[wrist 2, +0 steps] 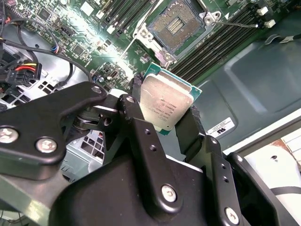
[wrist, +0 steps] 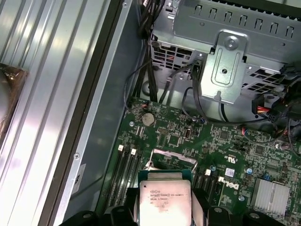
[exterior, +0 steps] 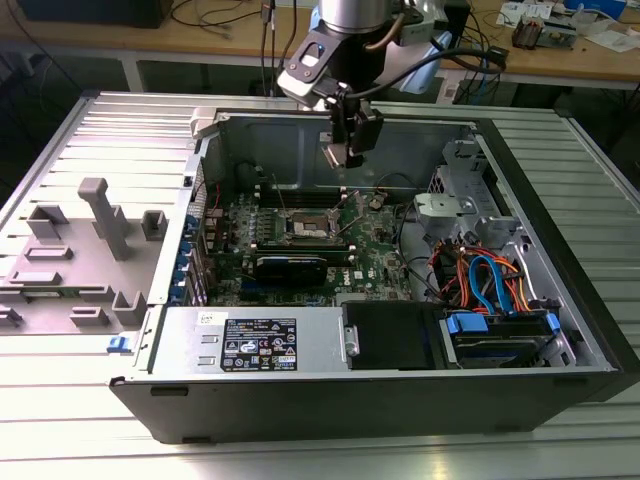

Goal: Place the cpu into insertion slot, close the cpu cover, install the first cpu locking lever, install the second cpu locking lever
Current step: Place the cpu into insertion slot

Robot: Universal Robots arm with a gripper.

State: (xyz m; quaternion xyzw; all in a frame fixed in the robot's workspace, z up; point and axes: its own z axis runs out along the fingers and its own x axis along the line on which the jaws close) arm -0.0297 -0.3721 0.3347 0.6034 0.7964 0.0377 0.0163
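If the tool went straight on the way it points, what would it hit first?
Probably the green motherboard close by the open insertion slot, with the held cpu touching before the tool itself. Depth is unclear, so that's a guess.

Matt silver-grey metal cpu (wrist 2: 164, 104)

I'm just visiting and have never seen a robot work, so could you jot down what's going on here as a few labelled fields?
gripper: shut on the cpu
cpu position: in the air above the motherboard, not seated
insertion slot: uncovered, empty
setting: open computer case on a ribbed metal table
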